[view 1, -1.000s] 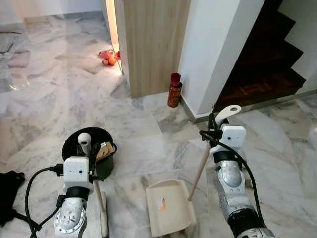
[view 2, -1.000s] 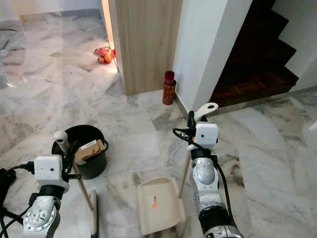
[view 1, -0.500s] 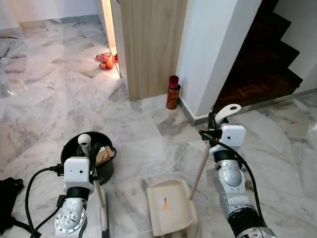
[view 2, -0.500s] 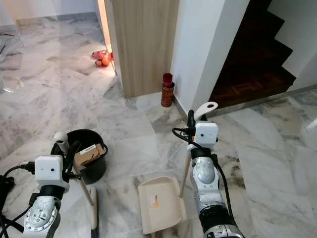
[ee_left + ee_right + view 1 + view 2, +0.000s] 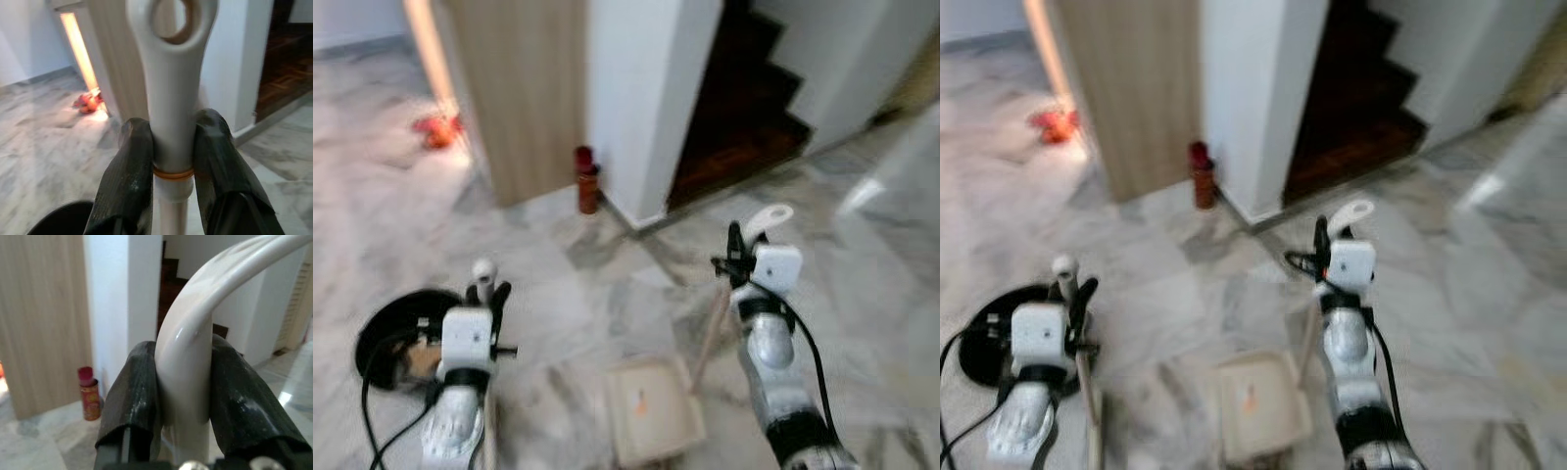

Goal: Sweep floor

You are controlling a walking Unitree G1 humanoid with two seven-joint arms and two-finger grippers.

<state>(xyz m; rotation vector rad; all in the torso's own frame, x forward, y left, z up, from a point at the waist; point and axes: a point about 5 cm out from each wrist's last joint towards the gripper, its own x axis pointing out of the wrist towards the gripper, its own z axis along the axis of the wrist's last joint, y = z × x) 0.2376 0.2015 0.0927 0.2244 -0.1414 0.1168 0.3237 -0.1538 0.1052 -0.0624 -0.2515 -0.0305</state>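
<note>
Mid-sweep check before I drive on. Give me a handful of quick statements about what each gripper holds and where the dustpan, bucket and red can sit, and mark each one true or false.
1. The left gripper is shut on the broom handle. True.
2. The right gripper is open with nothing in it. False: its fingers clamp the curved white dustpan handle.
3. The dustpan lies on the marble floor between the two arms. True.
4. The black bucket stands to the robot's right. False: it is on the left, beside the left arm.
5. The red can stands at the foot of the white wall, by the wooden panel. True.
</note>
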